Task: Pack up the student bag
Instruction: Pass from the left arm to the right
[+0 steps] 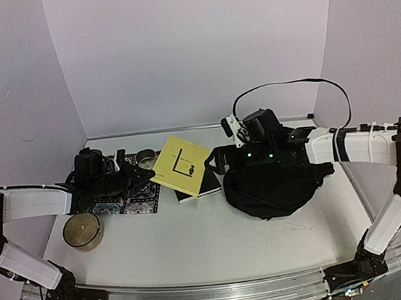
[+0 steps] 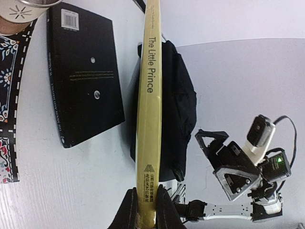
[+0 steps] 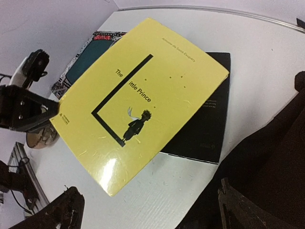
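Observation:
A yellow book, "The Little Prince" (image 1: 181, 163), hangs tilted above the table with my left gripper (image 2: 145, 193) shut on its spine end. In the right wrist view its cover (image 3: 143, 95) overlaps a flat black notebook (image 3: 205, 129) lying on the table. The student bag (image 1: 274, 185), soft and black, lies to the right of both books. My right gripper (image 3: 152, 210) stands open over the bag's left edge, facing the yellow book, with nothing between its fingers. From the left wrist, the bag (image 2: 178, 109) shows behind the book's spine (image 2: 150, 95).
A round gold tin (image 1: 83, 230) sits at the near left. A patterned black-and-white mat (image 1: 130, 199) lies under my left arm, with a metal cup (image 1: 145, 157) behind it. White walls close off the back and both sides.

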